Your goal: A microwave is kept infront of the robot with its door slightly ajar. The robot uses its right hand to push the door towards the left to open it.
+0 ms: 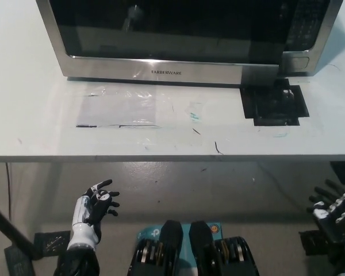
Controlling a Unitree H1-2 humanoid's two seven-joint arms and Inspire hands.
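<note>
Nothing done yet: silver glass-fronted microwave door (161, 34) barely ajar, black right hand (332, 210) spread empty below white table (34, 126), white left hand (95, 210) idle, fingers apart.

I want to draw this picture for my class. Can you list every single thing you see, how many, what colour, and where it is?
microwave: one, silver frame with a dark door, at the back of the table, top of the picture
table: one, white, across the upper half
clear tape patch: one, see-through, on the table below the microwave, left of middle
black tape patch: one, black, on the table under the microwave's right corner
floor: grey, below the table edge
left hand: one, white, lower left, open, below the table, touching nothing
right hand: one, black, lower right, open, below the table, touching nothing
</note>
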